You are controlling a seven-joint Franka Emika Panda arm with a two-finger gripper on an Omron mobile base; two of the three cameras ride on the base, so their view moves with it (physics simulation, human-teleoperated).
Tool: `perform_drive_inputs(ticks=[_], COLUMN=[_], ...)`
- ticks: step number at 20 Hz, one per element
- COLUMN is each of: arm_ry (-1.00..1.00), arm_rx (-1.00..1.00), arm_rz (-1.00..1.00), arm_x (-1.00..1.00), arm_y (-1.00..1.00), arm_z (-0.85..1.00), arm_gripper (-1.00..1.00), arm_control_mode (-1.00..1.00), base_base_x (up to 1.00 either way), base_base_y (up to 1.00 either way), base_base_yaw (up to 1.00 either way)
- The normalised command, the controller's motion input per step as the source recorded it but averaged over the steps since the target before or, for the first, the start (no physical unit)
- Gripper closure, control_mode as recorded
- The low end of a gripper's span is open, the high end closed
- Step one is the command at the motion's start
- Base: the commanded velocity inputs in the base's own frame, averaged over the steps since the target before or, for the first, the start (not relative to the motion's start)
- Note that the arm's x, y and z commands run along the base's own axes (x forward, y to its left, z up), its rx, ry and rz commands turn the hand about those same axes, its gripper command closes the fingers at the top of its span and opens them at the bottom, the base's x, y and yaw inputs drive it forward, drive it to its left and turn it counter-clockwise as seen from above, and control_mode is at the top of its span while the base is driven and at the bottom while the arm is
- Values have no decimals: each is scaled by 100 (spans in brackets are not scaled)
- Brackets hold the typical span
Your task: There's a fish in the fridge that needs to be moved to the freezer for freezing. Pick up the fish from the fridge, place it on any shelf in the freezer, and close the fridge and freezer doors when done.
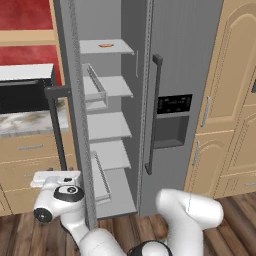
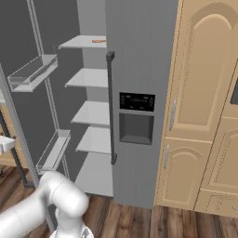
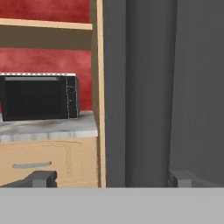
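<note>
The fridge (image 1: 107,125) stands open, its broad pale shelves bare except for a flat orange-pink piece (image 1: 105,45) on the top one. That piece is the fish. The open fridge door (image 1: 75,100) swings out to the left, edge-on, with bins on its inner face (image 2: 32,72). The freezer door (image 1: 180,75) with its black dispenser panel (image 2: 137,101) is shut and hides the freezer shelf. My gripper (image 1: 50,178) hangs low outside the open door, near the handle's foot (image 1: 61,160). Its fingertips (image 3: 41,178) stand wide apart, open and holding nothing.
A black microwave (image 1: 25,90) sits on a marble counter (image 1: 27,124) left of the open door, with tan drawers (image 3: 39,162) below. Tall tan cabinets (image 2: 204,93) flank the freezer on the right. The floor (image 1: 130,227) is wood.
</note>
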Motion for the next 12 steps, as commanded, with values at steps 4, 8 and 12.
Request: perform_drive_inputs(ticks=[4,8,12], arm_ry=[0,1,2], arm_rx=[-2,-2,0], arm_rz=[-11,-12,-13], arm_x=[46,60,28], arm_y=[0,0,-25], arm_z=[-3,-2,0], arm_gripper=[-100,-100,-100], arm_control_mode=[-100,-100,-100], base_base_x=[0,0,0], base_base_y=[0,0,0], base_base_yaw=[0,0,0])
